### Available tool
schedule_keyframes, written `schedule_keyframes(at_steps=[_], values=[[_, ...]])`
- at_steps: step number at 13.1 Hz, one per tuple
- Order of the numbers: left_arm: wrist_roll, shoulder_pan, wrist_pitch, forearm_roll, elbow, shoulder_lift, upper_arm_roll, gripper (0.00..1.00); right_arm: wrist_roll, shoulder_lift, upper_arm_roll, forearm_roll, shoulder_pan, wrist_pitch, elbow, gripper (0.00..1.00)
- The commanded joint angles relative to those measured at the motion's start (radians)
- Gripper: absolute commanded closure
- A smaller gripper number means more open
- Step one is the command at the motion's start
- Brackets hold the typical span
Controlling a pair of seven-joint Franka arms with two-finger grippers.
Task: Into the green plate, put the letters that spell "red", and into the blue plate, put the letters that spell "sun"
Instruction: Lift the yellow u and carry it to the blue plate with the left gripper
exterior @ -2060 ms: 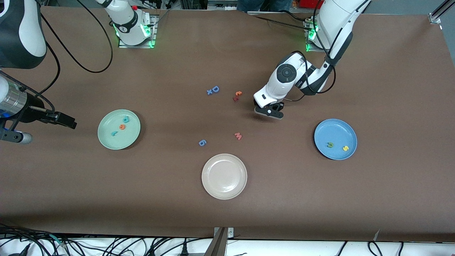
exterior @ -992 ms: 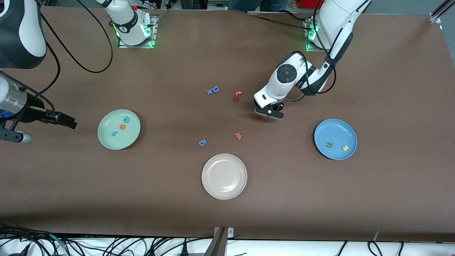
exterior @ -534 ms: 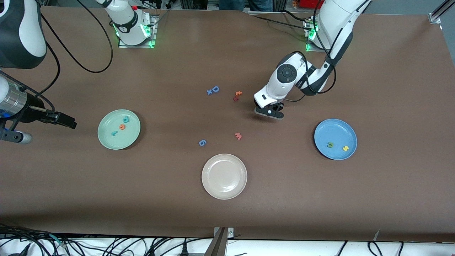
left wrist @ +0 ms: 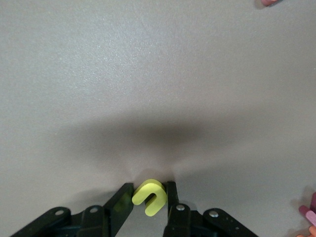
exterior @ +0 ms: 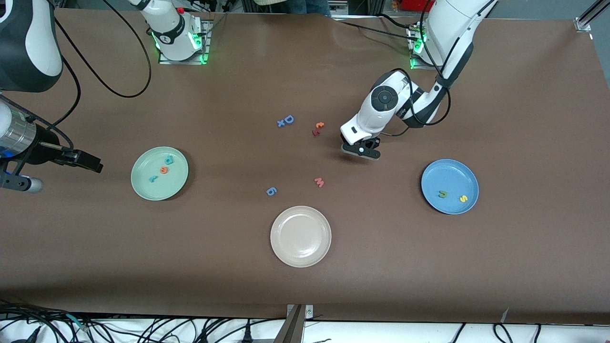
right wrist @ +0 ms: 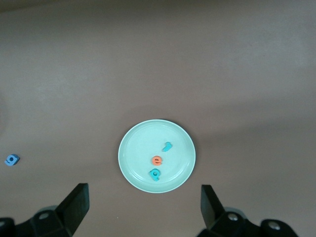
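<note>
Brown table [exterior: 524, 95], carrying three plates and scattered foam letters. Two arms, bases along the table's robot-side edge.

Right arm: waits over the table's edge at its own end. Right gripper [right wrist: 143, 210] hangs high above the green plate, fingers spread wide, nothing between them.

Left arm: reaches down toward the middle of the table. Left gripper [left wrist: 149, 200] sits low at the surface, fingers [left wrist: 171, 195] pinching the yellow u [left wrist: 148, 196], which appears to rest on the table.

Green plate [exterior: 143, 188], toward the right arm's end of the table: holds the teal r [exterior: 153, 179], the orange e [exterior: 164, 169] and the teal d [exterior: 169, 160], apart from one another near its centre.

Blue plate [exterior: 452, 174], toward the left arm's end: holds the olive-green s [exterior: 442, 194] and the yellow n [exterior: 462, 198], side by side but not touching, in the part of the plate nearest the front camera.

Beige-white plate [exterior: 300, 236], mid-table, nearest the front camera's edge.

Loose letters, centre of table: blue capital D [exterior: 289, 119] with a small blue x [exterior: 280, 123] just beside it; two small orange-red pieces [exterior: 318, 128] close together; pink w [exterior: 319, 182]; blue 6 [exterior: 271, 191], near the beige-white plate.
</note>
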Motion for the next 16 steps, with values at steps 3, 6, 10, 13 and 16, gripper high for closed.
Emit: schedule_keyframes(at_steps=[3,6,10,13,16], values=[[-0.011,0.002,0.004,0.039,0.017,0.007,0.007,0.78,-0.014,-0.008,0.015,-0.007,-0.014,0.011,-0.014,0.00],[-0.011,0.002,-0.007,0.039,0.030,0.006,0.015,0.79,-0.014,-0.008,0.015,-0.007,-0.016,0.011,-0.014,0.00],[-0.011,0.002,-0.007,0.039,0.031,0.006,0.017,0.78,-0.014,-0.008,0.015,-0.007,-0.017,0.011,-0.014,0.00],[0.000,0.004,-0.010,0.039,0.040,0.002,0.033,0.79,-0.014,-0.008,0.015,-0.007,-0.017,0.011,-0.014,0.00],[0.018,0.011,-0.055,0.039,0.068,-0.008,0.040,0.79,-0.014,-0.008,0.015,-0.007,-0.017,0.011,-0.014,0.00]])
